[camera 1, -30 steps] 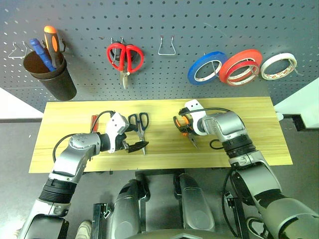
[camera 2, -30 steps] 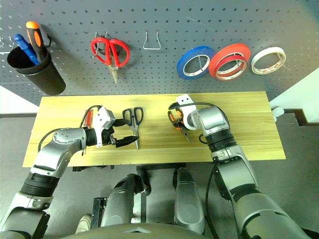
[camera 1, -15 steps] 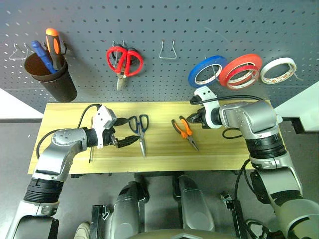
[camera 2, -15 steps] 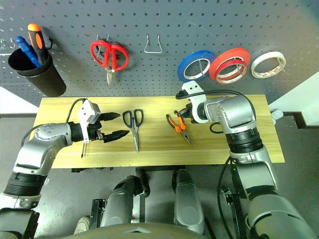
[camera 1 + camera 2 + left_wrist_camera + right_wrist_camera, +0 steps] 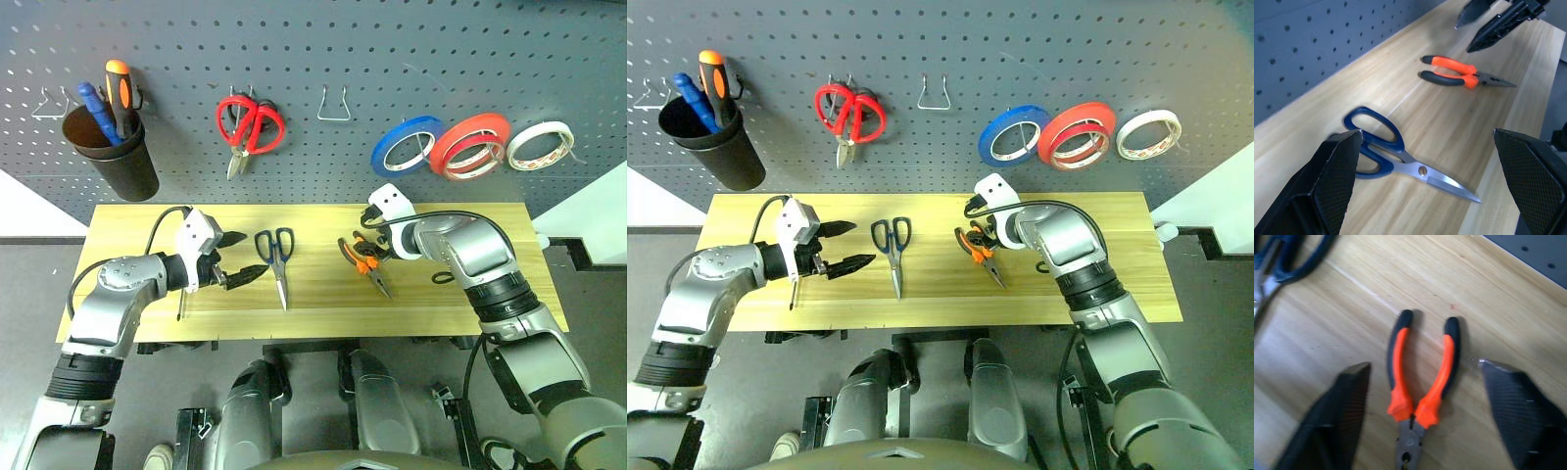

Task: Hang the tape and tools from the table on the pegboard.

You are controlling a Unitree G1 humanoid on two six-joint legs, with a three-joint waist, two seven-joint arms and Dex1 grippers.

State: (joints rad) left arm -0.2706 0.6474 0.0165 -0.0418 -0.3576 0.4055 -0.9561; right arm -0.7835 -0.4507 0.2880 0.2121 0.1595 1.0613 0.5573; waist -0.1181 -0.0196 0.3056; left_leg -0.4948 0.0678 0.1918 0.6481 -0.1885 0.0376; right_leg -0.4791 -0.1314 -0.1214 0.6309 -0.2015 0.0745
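On the bench (image 5: pixel 451 299), the dark-handled scissors (image 5: pixel 277 258) lie left of centre, blades toward the near edge, and the orange-and-black pliers (image 5: pixel 364 261) lie just right of them. The left hand (image 5: pixel 242 260) hovers just left of the scissors with its fingers spread, gripping nothing. The right hand (image 5: pixel 1425 416) hangs over the pliers, fingers wide apart either side of the handles, not touching them. The whitish tape (image 5: pixel 541 145) hangs at the far right of the pegboard (image 5: pixel 323 39), beside the red-orange roll (image 5: pixel 471 144) and blue roll (image 5: pixel 407 146).
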